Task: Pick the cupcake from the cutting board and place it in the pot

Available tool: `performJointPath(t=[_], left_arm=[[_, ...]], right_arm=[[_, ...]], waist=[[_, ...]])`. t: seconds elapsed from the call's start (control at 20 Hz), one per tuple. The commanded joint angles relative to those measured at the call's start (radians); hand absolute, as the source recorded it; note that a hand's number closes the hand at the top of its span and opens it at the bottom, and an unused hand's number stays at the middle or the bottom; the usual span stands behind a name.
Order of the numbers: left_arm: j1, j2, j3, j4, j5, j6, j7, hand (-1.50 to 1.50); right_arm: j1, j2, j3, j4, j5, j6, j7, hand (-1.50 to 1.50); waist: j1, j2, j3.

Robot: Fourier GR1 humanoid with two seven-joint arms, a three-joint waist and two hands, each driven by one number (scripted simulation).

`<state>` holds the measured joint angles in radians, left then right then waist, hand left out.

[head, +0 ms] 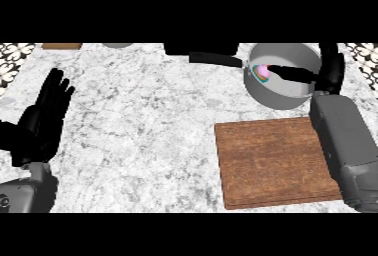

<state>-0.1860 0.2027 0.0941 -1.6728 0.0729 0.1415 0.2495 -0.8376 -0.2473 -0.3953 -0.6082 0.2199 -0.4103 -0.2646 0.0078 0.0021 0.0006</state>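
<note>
Inside the pot (pixel 275 95): cupcake (pixel 260 71), right robot hand (pixel 295 74) fingers curled on it | cutting board (pixel 275 162) on surface (pixel 148 115) | left robot hand (pixel 40 122) released, at left edge

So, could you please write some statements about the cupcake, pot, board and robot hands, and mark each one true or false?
1. The cupcake lies on the board. False: it is inside the pot, and nothing lies on the board.
2. The right robot hand reaches into the pot. True.
3. The left robot hand holds the pot's handle. False: it rests open at the view's left, fingers up.
4. The pot stands beyond the board, near its far right corner. True.
5. The pot's handle points toward the view's left. True.
</note>
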Motion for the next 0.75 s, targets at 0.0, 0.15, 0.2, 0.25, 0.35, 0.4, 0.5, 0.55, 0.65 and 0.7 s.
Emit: performJointPath(t=[0.0, 0.15, 0.2, 0.25, 0.35, 0.4, 0.5, 0.55, 0.65, 0.7], left_arm=[[0.048, 0.015, 0.051, 0.036, 0.045, -0.055, -0.088, 0.00], [-0.050, -0.010, 0.005, 0.031, -0.014, 0.009, 0.019, 0.00], [-0.040, 0.028, 0.068, 0.073, 0.025, -0.029, -0.029, 0.00], [-0.013, -0.023, -0.002, 0.004, -0.028, 0.020, 0.001, 0.00], [-0.014, -0.004, 0.017, 0.001, -0.011, -0.008, 0.015, 0.00], [0.002, 0.014, 0.035, -0.002, -0.005, -0.023, 0.014, 0.00], [-0.033, -0.001, 0.034, 0.061, -0.005, -0.020, -0.020, 0.00], [-0.002, -0.009, 0.010, -0.037, -0.018, -0.010, 0.028, 0.00], [0.013, -0.025, 0.016, 0.027, -0.022, -0.019, -0.035, 0.00], [-0.038, -0.025, 0.017, 0.044, -0.034, -0.002, -0.007, 0.00]], right_arm=[[0.095, -0.060, -0.009, -0.071, -0.056, 0.121, -0.023, -1.50], [0.139, -0.073, 0.011, -0.133, -0.076, 0.157, 0.006, -1.50], [0.126, -0.094, 0.027, -0.180, -0.077, 0.186, 0.088, -1.50], [0.190, -0.104, 0.030, -0.238, -0.086, 0.208, 0.071, -1.50], [0.192, -0.116, 0.026, -0.220, -0.100, 0.198, 0.063, -1.50], [0.225, -0.108, 0.033, -0.266, -0.111, 0.206, 0.079, -1.50], [0.335, -0.116, 0.025, -0.331, -0.140, 0.271, 0.029, -1.50], [0.232, -0.166, 0.011, -0.229, -0.130, 0.251, 0.049, -1.50], [0.291, -0.147, 0.015, -0.278, -0.158, 0.268, 0.025, -1.50], [0.231, -0.160, 0.025, -0.223, -0.147, 0.252, 0.052, -1.50]], waist=[[-0.010, -0.003, -0.001], [-0.011, -0.003, 0.000], [-0.012, -0.004, -0.001], [-0.015, -0.005, -0.001], [-0.008, -0.003, -0.001], [-0.009, -0.004, -0.001], [-0.017, -0.004, -0.001], [-0.003, -0.002, 0.000], [-0.006, -0.002, -0.001], [-0.004, -0.001, 0.000]])
